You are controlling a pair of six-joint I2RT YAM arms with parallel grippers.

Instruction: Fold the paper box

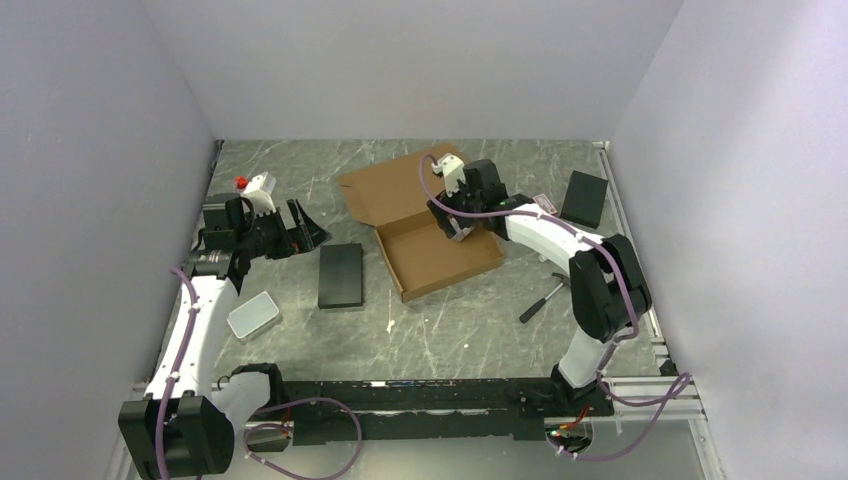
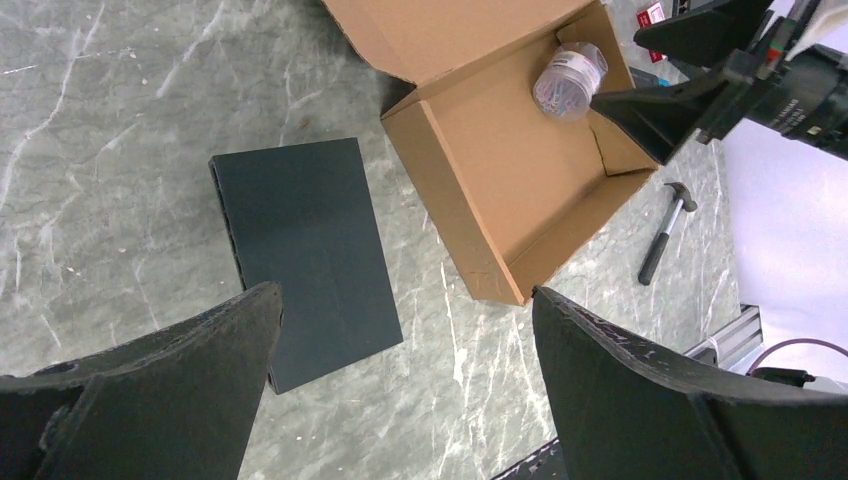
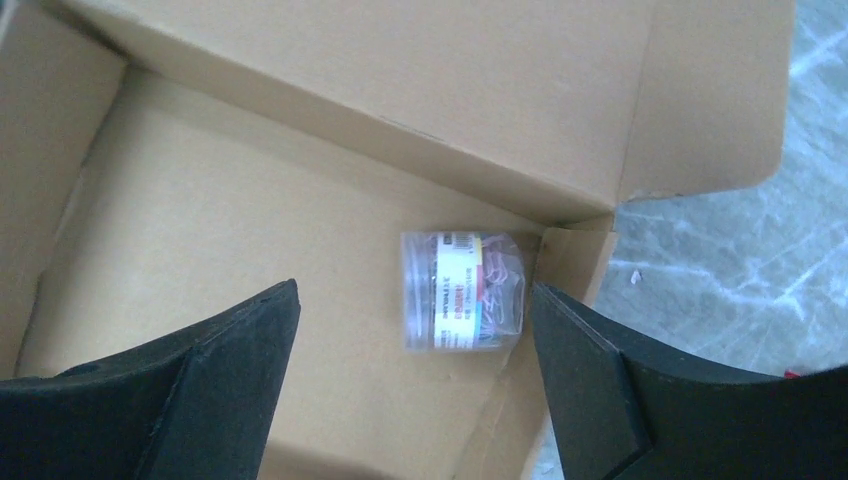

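**A:** Overhead first: how do the grippers stand?

**B:** The left gripper (image 1: 305, 228) is spread wide and holds nothing, hovering near the left edge of the worktop (image 1: 470, 330). The right gripper (image 1: 455, 222) hangs over the far right corner of the paper box (image 1: 445, 265). The box sits mid-worktop with its lid (image 1: 385, 190) laid open toward the far edge.

**A:** Room around it?

**B:** A black block (image 1: 341, 275) lies just left of the box, apart from it. A grey tin (image 1: 253, 315) is nearer the left edge and a hammer (image 1: 543, 298) lies to the right (a stretch of worktop runs between the box and the arm bases).

**A:** Left wrist view?

**B:** Its own fingers stand far apart above the block and the box's nearest corner, touching neither. It shows what the overhead hides: a clear tub of paper clips (image 2: 570, 80) in the tray's far corner, just off the right gripper's fingertips.

**A:** Right wrist?

**B:** Jaws well apart, gripping nothing. The tub lies on its side on the box floor below them, tucked into the corner (whether a finger brushes it, I can't tell).
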